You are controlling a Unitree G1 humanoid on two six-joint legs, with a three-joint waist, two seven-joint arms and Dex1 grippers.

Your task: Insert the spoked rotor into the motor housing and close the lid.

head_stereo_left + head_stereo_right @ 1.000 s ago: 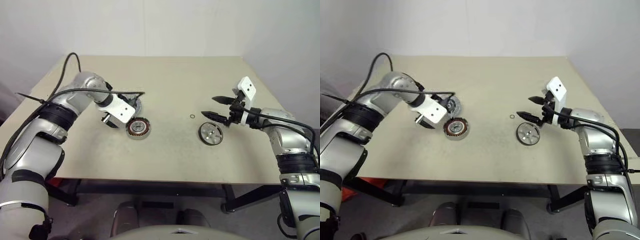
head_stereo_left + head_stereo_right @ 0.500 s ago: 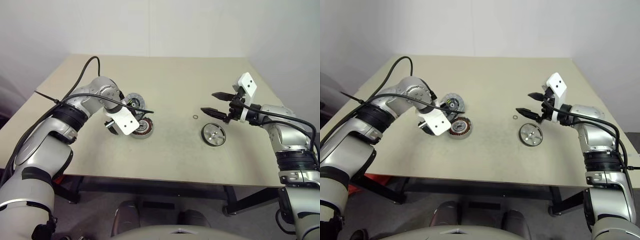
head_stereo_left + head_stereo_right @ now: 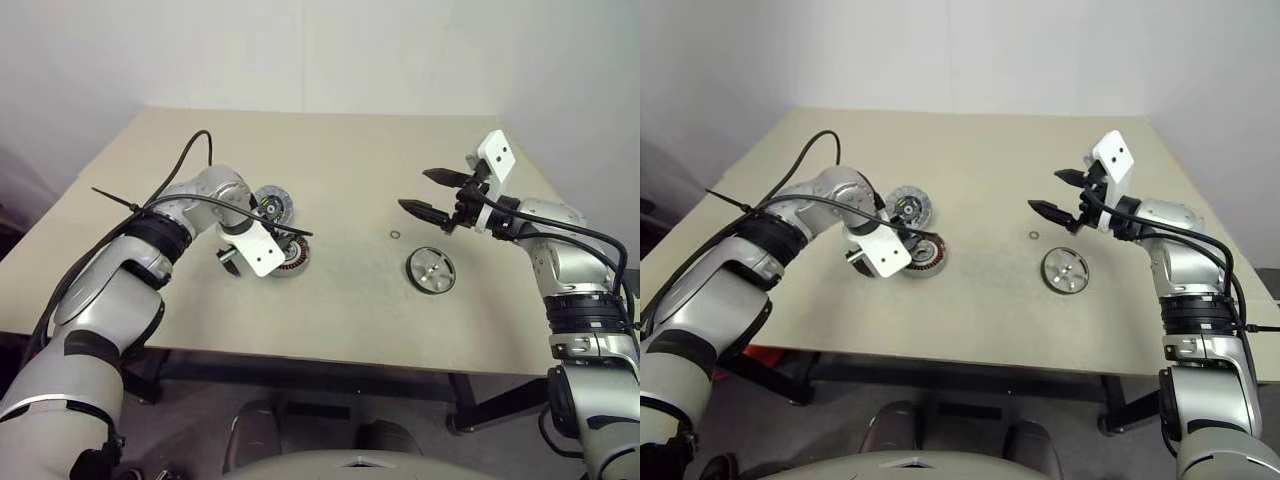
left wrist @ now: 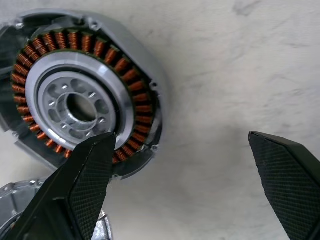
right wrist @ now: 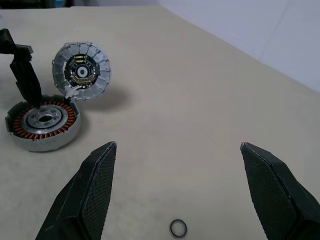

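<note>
currently at pick-up stage: left gripper (image 4: 185, 200) wide open, empty, over motor housing (image 3: 290, 257) at centre left. right gripper (image 3: 433, 193) wide open, empty, raised at upper right. spoked rotor (image 3: 430, 270) at centre right, not inserted. lid (image 3: 271, 204) above housing, unfitted.

Bright, even overhead light, soft faint shadows (wrist close-ups slightly blurred)

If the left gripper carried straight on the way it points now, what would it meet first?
Probably the motor housing: the open left gripper points down at the table, one finger over the housing's copper coils, the other over bare tabletop. Remaining height is unclear.
</note>
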